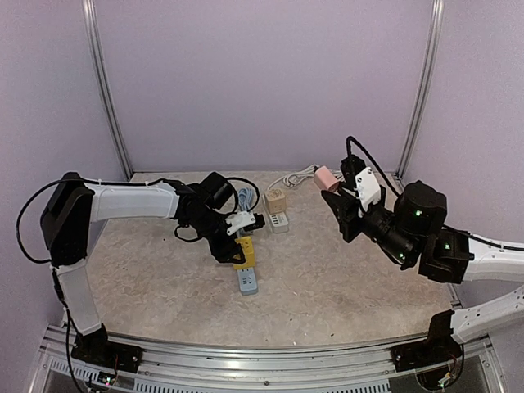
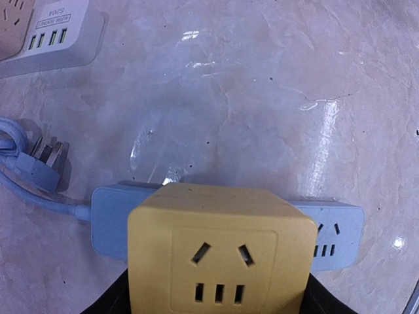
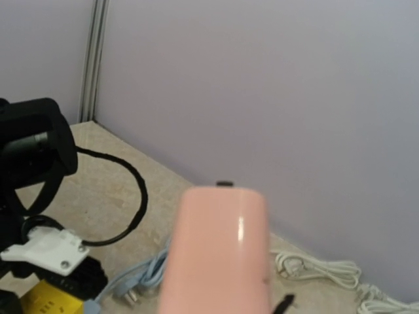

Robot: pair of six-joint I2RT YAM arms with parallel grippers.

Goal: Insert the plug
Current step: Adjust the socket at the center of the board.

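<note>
Right tool (image 1: 332,187) clamps pink plug (image 1: 327,178) aloft, not yet inserted; left tool (image 1: 237,248) flanks yellow socket cube (image 2: 219,252), grip unclear.

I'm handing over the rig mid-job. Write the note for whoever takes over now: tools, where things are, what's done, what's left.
Left tool: low over the table, around the yellow socket cube; whether it grips yet cannot be told.
Right tool: shut on a pink block, held up in the air on the right.
Things: yellow cube sits on the blue-grey power strip; a blue plug lies loose on the table beside the strip.
Done: both pieces reached.
Left: no insertion confirmed; the seating probably remains to be done.
</note>
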